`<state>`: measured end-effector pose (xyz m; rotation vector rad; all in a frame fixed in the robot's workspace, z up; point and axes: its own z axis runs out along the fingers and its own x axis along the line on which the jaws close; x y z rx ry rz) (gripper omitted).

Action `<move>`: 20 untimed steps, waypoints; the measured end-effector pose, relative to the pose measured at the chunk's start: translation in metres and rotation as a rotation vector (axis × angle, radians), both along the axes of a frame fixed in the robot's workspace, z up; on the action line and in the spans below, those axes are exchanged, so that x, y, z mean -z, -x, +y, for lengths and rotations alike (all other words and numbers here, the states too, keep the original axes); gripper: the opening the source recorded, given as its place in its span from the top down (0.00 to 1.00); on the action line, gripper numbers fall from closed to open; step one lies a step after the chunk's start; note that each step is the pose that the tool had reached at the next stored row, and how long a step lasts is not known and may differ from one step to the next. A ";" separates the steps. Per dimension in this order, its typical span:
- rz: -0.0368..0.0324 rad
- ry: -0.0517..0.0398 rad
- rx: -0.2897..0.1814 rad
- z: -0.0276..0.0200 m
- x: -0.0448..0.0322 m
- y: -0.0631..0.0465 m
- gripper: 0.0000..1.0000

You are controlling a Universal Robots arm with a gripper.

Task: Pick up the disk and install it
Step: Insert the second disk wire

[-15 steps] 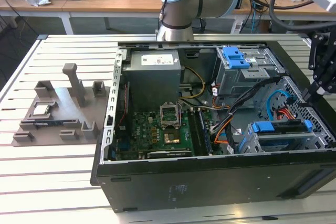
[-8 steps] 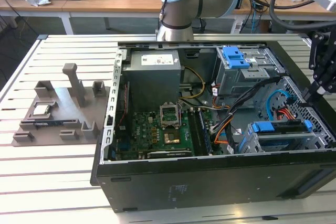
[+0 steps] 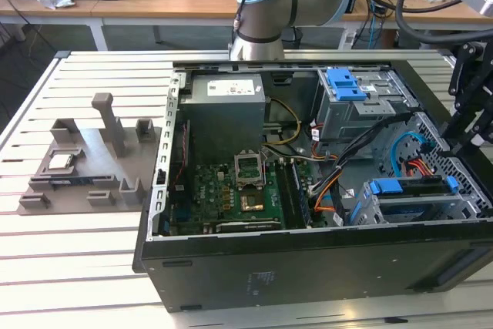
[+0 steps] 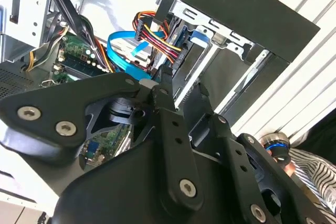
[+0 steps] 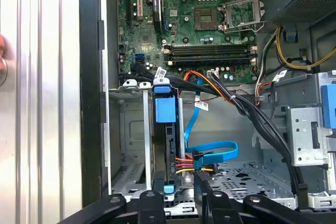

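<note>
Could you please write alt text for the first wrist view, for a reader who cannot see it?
Looking into an open computer case, the disk in its blue carrier sits edge-on in a metal drive cage, just beyond the black gripper. Behind it lie a green motherboard and bundled cables.

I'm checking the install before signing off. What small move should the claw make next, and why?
Probably back the claw straight away from the drive cage: the disk appears to sit in its slot already, and cables lie close beside it, so a sideways move might snag them.
</note>
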<state>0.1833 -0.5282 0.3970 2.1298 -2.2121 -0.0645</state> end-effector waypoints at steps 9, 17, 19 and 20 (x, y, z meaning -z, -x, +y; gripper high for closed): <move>0.0000 -0.0003 0.000 0.0109 0.0202 0.011 0.64; 0.0000 -0.0005 0.000 0.0110 0.0228 0.011 0.78; 0.0000 -0.0005 0.000 0.0110 0.0228 0.011 0.84; 0.0000 -0.0005 0.000 0.0110 0.0228 0.011 0.84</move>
